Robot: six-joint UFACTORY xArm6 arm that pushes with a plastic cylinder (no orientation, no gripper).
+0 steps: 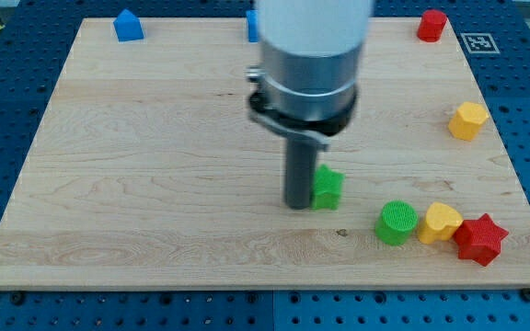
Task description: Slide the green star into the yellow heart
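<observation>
The green star (pixel 328 187) lies right of the board's middle, towards the view's bottom. My tip (pixel 298 204) stands directly at its left side, touching or nearly touching it. The yellow heart (pixel 440 222) lies at the view's lower right, to the right of and slightly below the star. It sits wedged between a green cylinder (pixel 397 222) on its left and a red star (pixel 480 239) on its right. The green cylinder lies between the green star and the heart.
A yellow hexagon block (pixel 468 120) sits near the right edge. A red block (pixel 432 25) is at the top right corner. A blue house-shaped block (pixel 128 26) is at the top left. Another blue block (pixel 252 26) at top centre is mostly hidden by the arm.
</observation>
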